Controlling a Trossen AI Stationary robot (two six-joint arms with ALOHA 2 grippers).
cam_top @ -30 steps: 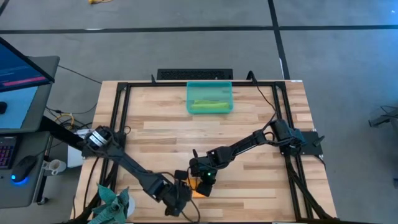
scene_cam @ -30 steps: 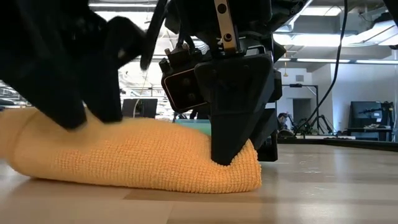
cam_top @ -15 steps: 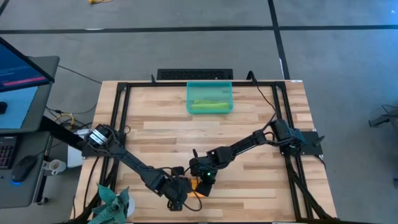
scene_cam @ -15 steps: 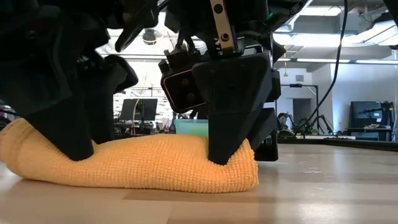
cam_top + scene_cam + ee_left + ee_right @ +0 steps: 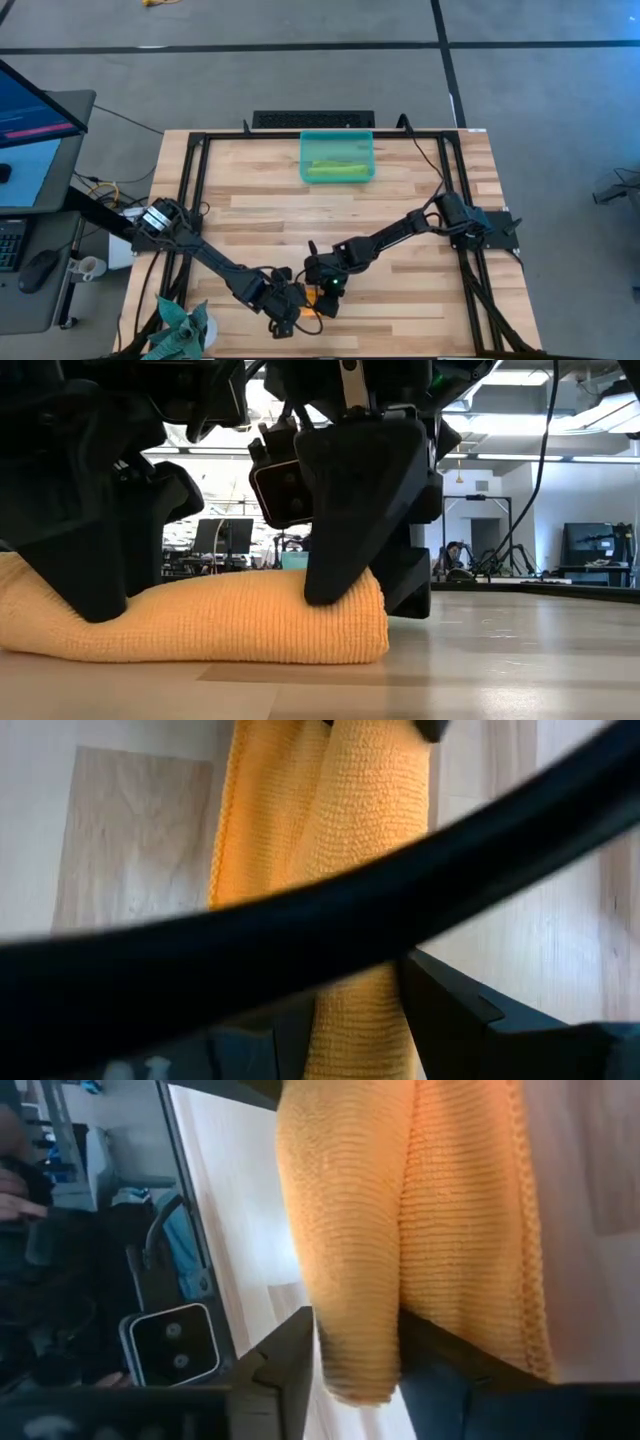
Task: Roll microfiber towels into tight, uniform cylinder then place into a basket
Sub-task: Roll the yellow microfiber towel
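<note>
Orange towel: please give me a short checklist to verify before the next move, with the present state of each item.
1. Orange towel rolled into a cylinder: not yet, part still lying flat on the table.
2. Left tool at the roll: ok.
3. Right tool straddling the roll: ok; whether it grips, cannot tell.
4. Roll tight and uniform: cannot tell.
5. Basket has room: ok, only the green towel inside.
6. Orange towel in basket: not ok.

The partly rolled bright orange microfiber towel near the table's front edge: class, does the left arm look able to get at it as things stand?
Probably yes. The left gripper is already at one end of the partly rolled bright orange microfiber towel, and the right gripper works the other end, so nothing blocks it.
</note>
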